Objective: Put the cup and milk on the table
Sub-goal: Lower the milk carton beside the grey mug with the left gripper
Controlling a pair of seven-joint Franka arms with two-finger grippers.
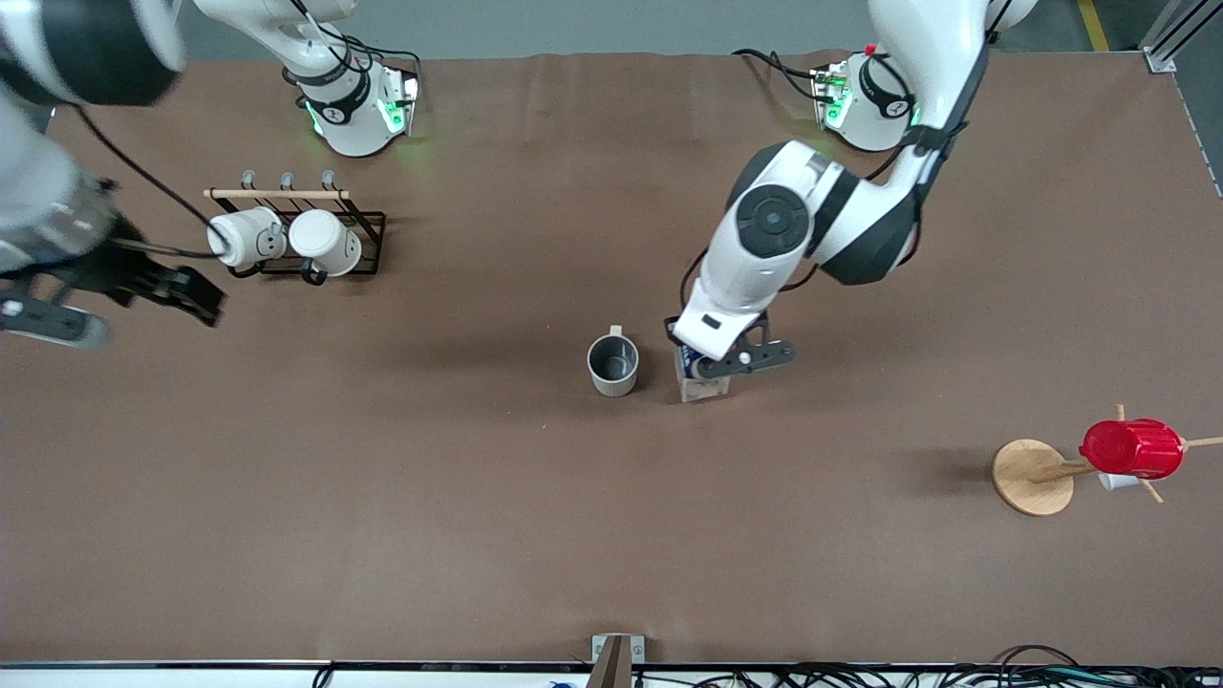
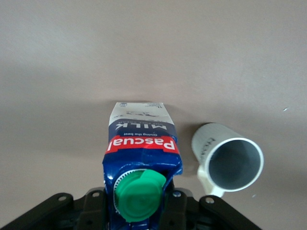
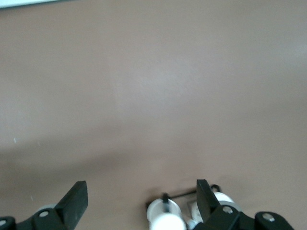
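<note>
Cup: the cup (image 1: 612, 364) stands upright on the table (image 1: 478, 497) near its middle, grey inside showing, small loop handle pointing away from the front camera; the left wrist view (image 2: 228, 159) shows dark lettering on its side
Milk: the milk (image 1: 702, 382) is held above the table just beside the cup, toward the left arm's end, a gap between the two; green cap (image 2: 139, 196), red label band and white "MILK" panel show in the left wrist view (image 2: 140, 143)
Left gripper: the left gripper (image 1: 712, 363) is down over the top of the milk; its jaws sit on either side of the carton's gable, pinching it near the cap
Right gripper: the right gripper (image 1: 182, 291) hangs over the table at the right arm's end, just beside the mug rack; its jaws are spread wide with nothing between them, seen clearly in the right wrist view (image 3: 141, 203); this arm is moving
Mug rack: a black wire rack (image 1: 330, 229) with a wooden bar holds two white mugs (image 1: 287, 239) lying on their sides, farther from the front camera than the cup
Wooden stand: a round wooden disc (image 1: 1030, 476) with pegs carries a red plastic cup (image 1: 1133, 447) tipped sideways, toward the left arm's end and nearer to the front camera than the milk
Table: brown matte covering
</note>
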